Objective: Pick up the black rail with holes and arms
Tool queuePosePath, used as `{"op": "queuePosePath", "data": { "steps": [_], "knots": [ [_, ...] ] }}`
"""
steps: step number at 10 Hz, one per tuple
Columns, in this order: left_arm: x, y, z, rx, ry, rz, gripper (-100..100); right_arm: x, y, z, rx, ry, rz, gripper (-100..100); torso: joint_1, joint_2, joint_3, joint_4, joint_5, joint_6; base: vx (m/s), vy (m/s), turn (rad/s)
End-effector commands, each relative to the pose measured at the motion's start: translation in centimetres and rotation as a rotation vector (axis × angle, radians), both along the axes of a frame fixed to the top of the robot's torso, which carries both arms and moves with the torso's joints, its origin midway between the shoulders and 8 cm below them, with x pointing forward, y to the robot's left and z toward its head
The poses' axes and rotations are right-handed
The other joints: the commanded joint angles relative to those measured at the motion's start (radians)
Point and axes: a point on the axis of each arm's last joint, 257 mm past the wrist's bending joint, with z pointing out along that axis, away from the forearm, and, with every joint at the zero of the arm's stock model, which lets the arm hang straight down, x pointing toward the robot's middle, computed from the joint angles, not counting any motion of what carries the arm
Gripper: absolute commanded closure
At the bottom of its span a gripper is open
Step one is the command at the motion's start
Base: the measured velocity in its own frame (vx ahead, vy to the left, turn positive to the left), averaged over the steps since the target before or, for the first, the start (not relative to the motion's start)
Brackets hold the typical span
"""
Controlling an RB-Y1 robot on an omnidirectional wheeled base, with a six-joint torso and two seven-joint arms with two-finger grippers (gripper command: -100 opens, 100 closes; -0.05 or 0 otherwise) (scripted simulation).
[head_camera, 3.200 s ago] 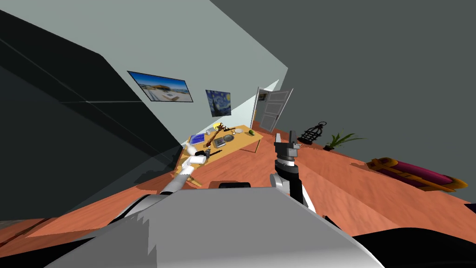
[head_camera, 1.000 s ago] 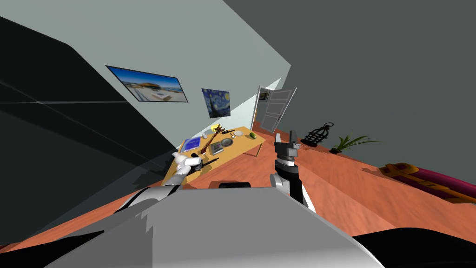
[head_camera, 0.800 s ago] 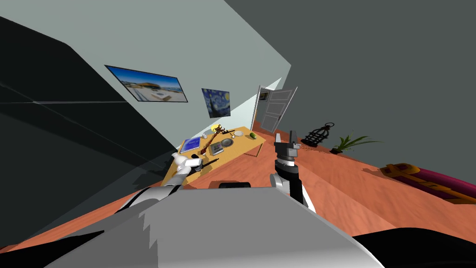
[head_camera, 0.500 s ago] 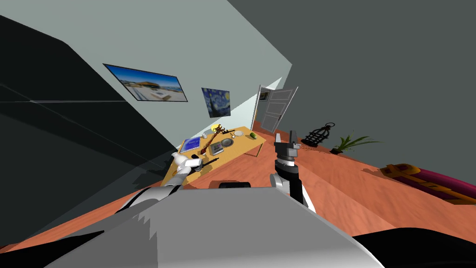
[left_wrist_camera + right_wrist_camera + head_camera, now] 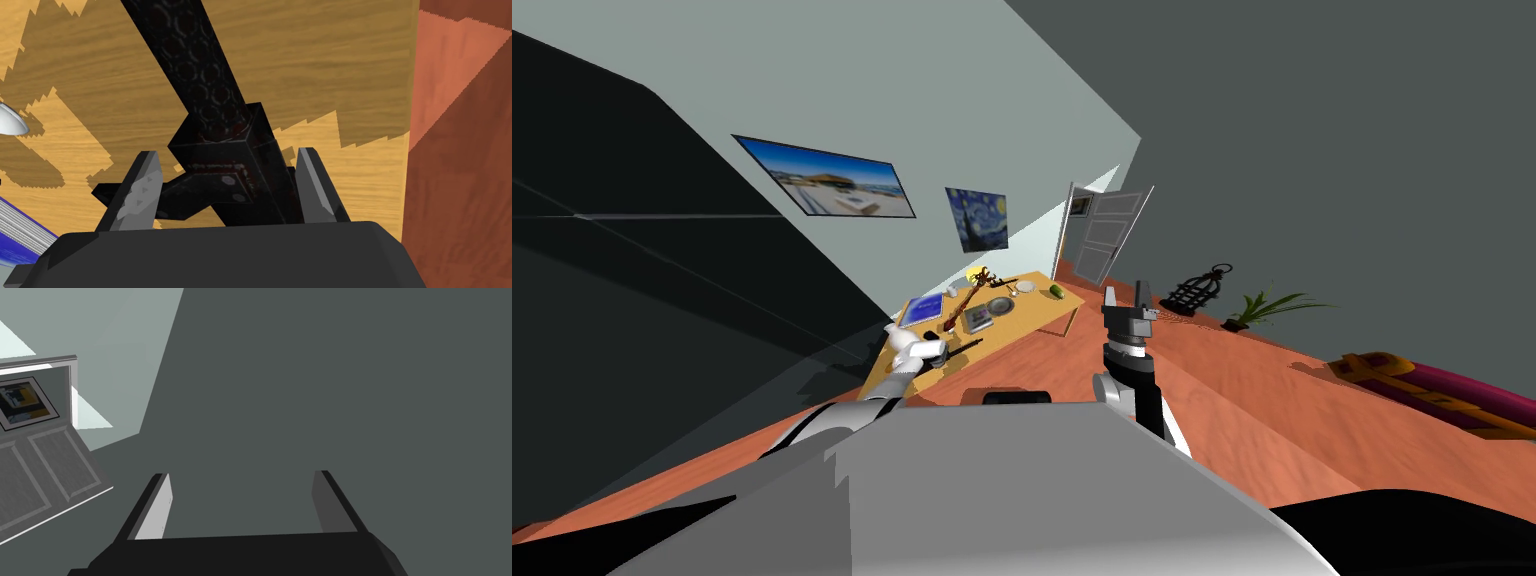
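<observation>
Straddling black rail (image 5: 200, 65), rows of round holes, blocky end, left claw (image 5: 226, 153) spread

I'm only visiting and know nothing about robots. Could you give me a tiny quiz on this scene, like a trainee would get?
1. True or false: the right gripper holds the rail.
2. What lies under the rail? A floor, B table, C door.
3. Fill in: the left gripper, straddling the rail's end block, is ___ (open or shut).
Key: 1 false, it is raised, open and holds nothing. 2 B. 3 open.
</observation>
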Motion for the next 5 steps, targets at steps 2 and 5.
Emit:
{"op": "queuePosePath", "data": {
  "steps": [2, 5],
  "knots": [
    [0.77, 0.38, 1.31, 0.001, 0.000, -0.002, 100, 0.00, 0.00, 0.00, 0.000, 0.000, 0.000, 0, -0.001, 0.001, 0.001, 0.000, 0.000, 0.000, -0.046, -0.028, -0.003],
    [0.82, 0.42, 1.41, 0.001, 0.001, -0.002, 0, 0.00, 0.00, 0.00, 0.000, 0.000, 0.000, 0, -0.001, 0.001, 0.001, 0.000, -0.001, 0.000, -0.019, -0.009, 0.001]
  ]
}}
